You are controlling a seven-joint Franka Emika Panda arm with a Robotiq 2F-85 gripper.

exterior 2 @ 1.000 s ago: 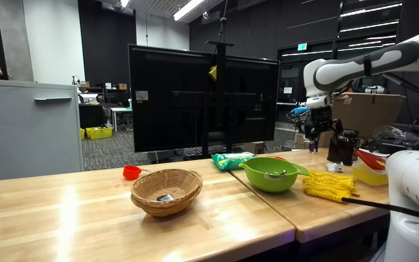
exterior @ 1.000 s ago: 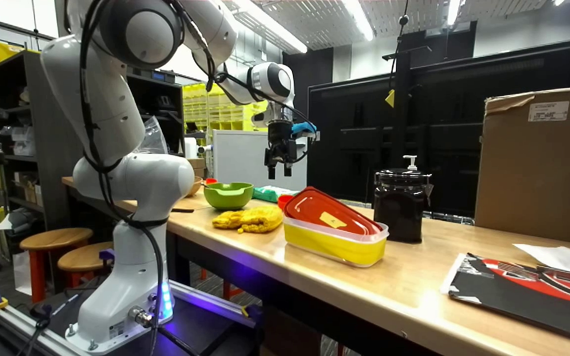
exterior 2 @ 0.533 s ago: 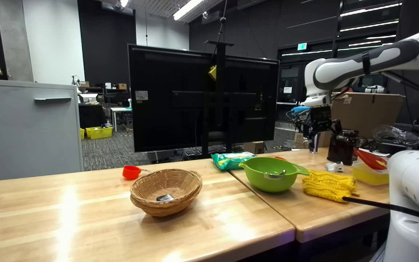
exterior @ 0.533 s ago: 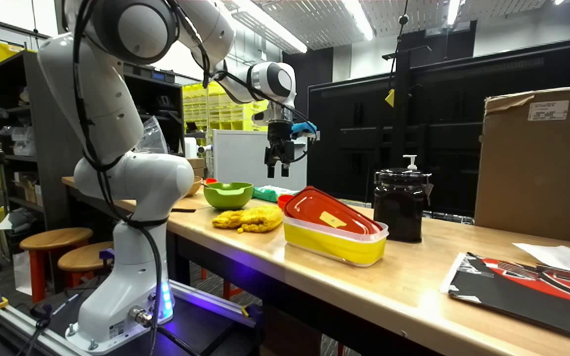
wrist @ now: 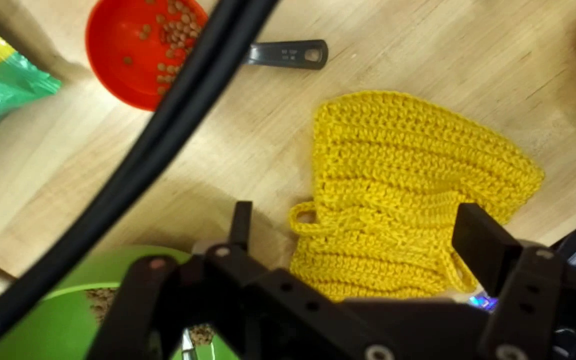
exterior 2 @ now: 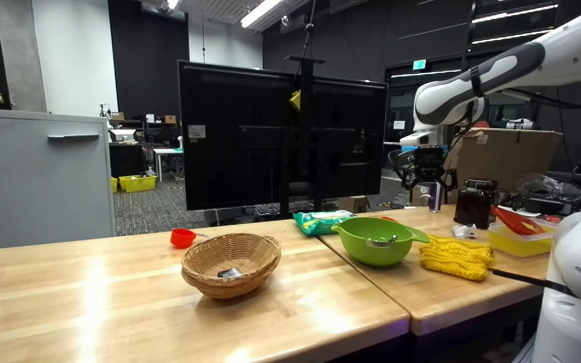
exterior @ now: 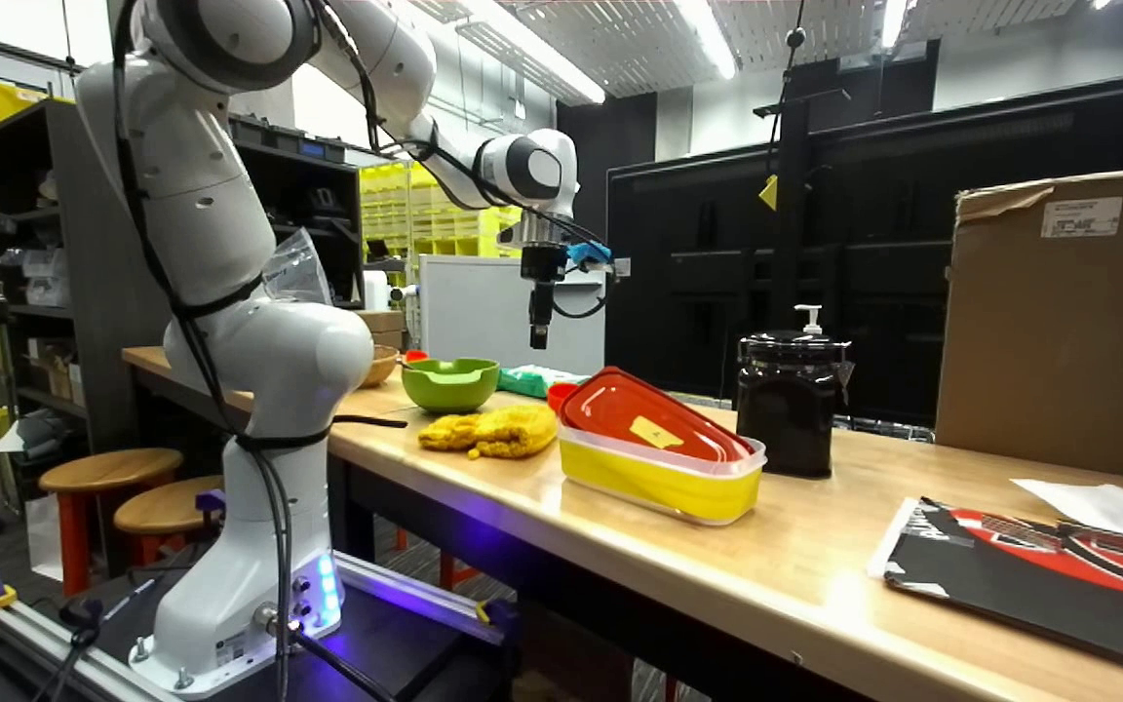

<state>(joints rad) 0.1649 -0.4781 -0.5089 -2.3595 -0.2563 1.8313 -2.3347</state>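
My gripper [wrist: 355, 225] is open and empty, pointing down. In the wrist view its two black fingertips stand wide apart over a folded yellow knitted cloth [wrist: 393, 165] that lies on the table. The gripper is well above the table in both exterior views [exterior: 539, 336] [exterior 2: 431, 185] and touches nothing. The cloth also shows in both exterior views [exterior: 493, 431] [exterior 2: 454, 256]. Beside it stands a green bowl [exterior 2: 371, 244] with a metal-handled utensil and brown bits in it. A red measuring cup [wrist: 123, 55] holding small brown pieces lies near the cloth. A green packet [wrist: 8, 85] lies past the cup.
A yellow container [exterior: 659, 478] with a tilted red lid [exterior: 654, 419] stands beside the cloth. A dark jar [exterior: 784, 414] and a cardboard box [exterior: 1059, 322] stand farther along the table. A wicker basket [exterior 2: 230, 287] and another red cup [exterior 2: 182, 239] sit beyond the bowl.
My gripper has turned about its upright axis, so its fingers now show edge-on in one exterior view and spread in another. The arm has drawn back and shifted slightly. Table objects have not moved.
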